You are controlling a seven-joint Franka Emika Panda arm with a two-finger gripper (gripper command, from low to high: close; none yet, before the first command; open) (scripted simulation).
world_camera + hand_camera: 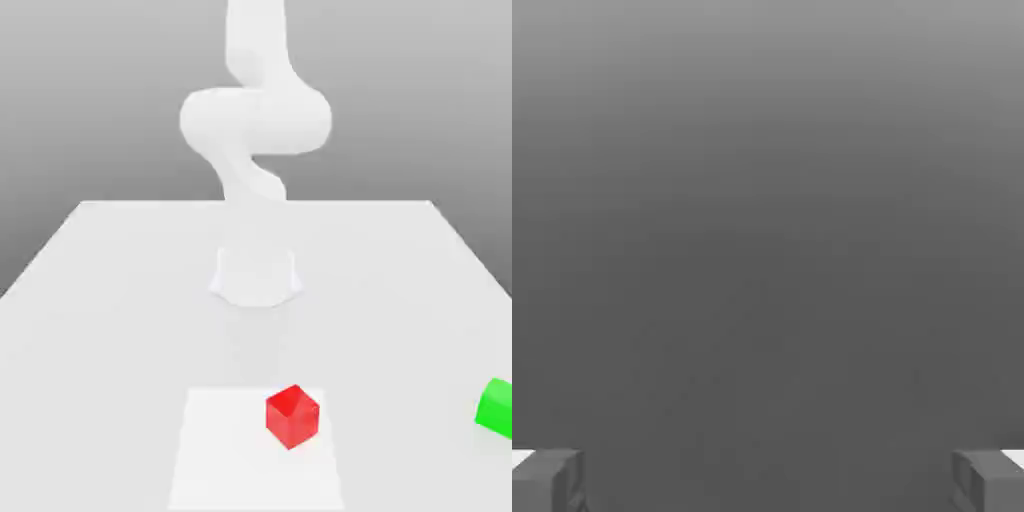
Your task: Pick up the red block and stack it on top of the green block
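Reaching for the red block is the step in hand, judged from how things lie; left to right in the exterior view:

Arm: white, folded upright at the back of the table, well apart from both cubes.

Gripper: jaws spread wide with nothing between them; the fingertips sit at opposite edges of the hand view over plain grey.

Red block: sits near the front on a paler square patch, turned corner-on to the camera.

Green block: far toward the exterior view's right, well apart from the red one.

Advice: centre the hand over the red cube, turn the wrist so the fingers meet flat faces and not corners, then descend straight.
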